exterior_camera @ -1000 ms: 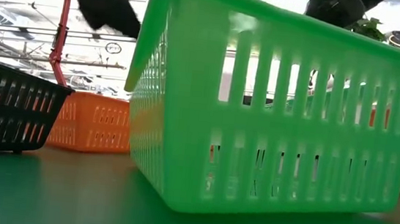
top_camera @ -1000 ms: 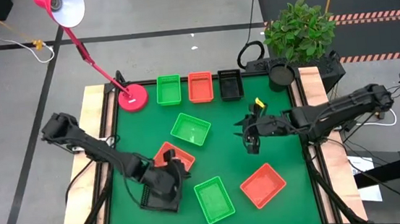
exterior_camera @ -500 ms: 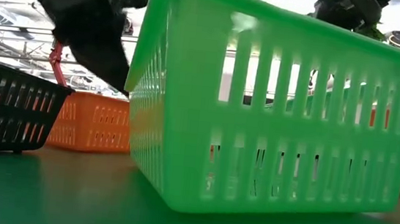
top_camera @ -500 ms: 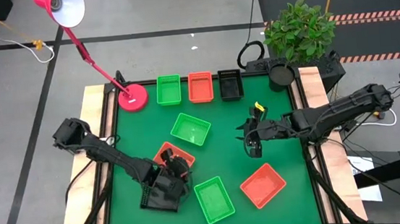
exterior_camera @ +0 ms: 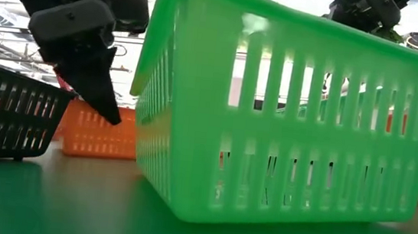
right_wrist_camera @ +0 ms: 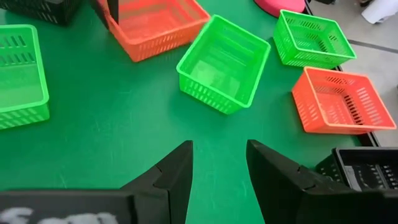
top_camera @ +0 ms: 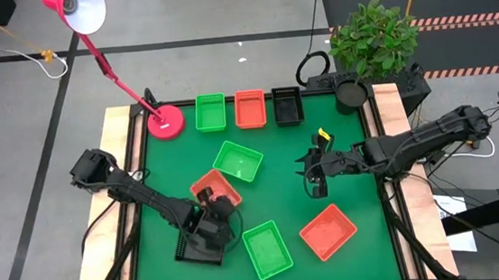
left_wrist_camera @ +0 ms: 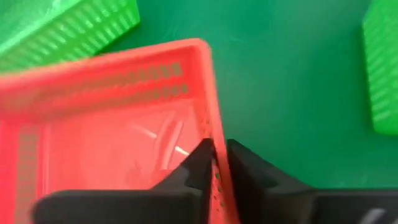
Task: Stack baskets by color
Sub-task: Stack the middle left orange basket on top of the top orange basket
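Note:
My left gripper [top_camera: 208, 200] is down at an orange-red basket [top_camera: 214, 185] near the table's middle left, shut on one of its walls. A black basket [top_camera: 189, 247] lies under that arm's wrist. Loose on the mat are two green baskets [top_camera: 238, 161] [top_camera: 266, 249] and another orange-red one [top_camera: 328, 231]. Along the far edge stand a green [top_camera: 211, 112], an orange-red [top_camera: 249, 107] and a black basket [top_camera: 287, 106]. My right gripper [top_camera: 315, 181] hangs open above the mat to the right of the middle, with nothing between its fingers [right_wrist_camera: 217, 163]. My left gripper pinches one side wall of the orange-red basket at its rim [left_wrist_camera: 215, 163], one finger inside the basket and one outside. The fingers [exterior_camera: 106, 107] slant steeply down from the near left. The basket sits flat with its bottom on the mat.
A pink lamp base [top_camera: 165, 122] stands at the far left corner, its arm reaching out over the table's edge. A potted plant [top_camera: 372, 39] and a dark pot [top_camera: 350, 93] are at the far right. Bare green mat lies between the loose baskets.
My left gripper has come down toward the orange-red basket and tipped more steeply, so that its fingers now stand over the basket's wall. My right gripper has kept its place.

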You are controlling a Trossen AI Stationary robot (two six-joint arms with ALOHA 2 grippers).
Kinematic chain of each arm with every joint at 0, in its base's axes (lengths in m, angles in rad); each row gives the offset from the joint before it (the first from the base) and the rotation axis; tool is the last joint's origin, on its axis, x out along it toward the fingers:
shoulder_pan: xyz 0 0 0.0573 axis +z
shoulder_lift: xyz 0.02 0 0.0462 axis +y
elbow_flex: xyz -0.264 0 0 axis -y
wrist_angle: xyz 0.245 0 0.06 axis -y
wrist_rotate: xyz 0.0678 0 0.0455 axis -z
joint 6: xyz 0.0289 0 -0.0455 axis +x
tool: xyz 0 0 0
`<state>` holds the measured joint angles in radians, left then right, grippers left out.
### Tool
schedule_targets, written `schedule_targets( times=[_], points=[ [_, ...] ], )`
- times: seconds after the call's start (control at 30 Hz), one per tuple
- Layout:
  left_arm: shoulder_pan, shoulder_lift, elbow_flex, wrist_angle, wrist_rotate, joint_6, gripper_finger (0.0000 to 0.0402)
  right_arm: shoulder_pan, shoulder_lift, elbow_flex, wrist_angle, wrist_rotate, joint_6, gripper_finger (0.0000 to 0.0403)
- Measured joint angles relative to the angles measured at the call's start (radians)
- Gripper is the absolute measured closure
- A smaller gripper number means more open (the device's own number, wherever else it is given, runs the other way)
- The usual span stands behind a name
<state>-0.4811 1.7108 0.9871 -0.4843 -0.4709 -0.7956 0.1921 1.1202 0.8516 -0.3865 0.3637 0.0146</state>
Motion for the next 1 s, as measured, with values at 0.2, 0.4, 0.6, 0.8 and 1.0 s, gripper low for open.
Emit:
schedule_targets(
  times=[0.2,0.4,0.6,0.8,1.0],
  points=[
    [0.008,-0.033,0.0,-0.11,0.011,-0.094,0.0383,0.0,0.0,0.0,0.0,0.0,0.0,0.0259],
    [0.007,-0.134,-0.001,-0.167,0.078,-0.053,0.0394,0.0,0.0,0.0,-0.001,0.0,0.0,0.0259],
    [0.001,-0.256,0.064,-0.225,0.082,0.137,0.0394,0.0,0.0,0.0,-0.008,0.0,0.0,0.0259],
    [0.029,-0.281,0.227,-0.311,0.009,0.549,0.0392,0.0,0.0,0.0,-0.011,0.0,-0.001,0.0259],
    [0.149,-0.281,0.378,-0.328,-0.023,0.91,0.0393,0.0,0.0,-0.01,-0.014,0.0,0.036,0.0259]
  ],
)
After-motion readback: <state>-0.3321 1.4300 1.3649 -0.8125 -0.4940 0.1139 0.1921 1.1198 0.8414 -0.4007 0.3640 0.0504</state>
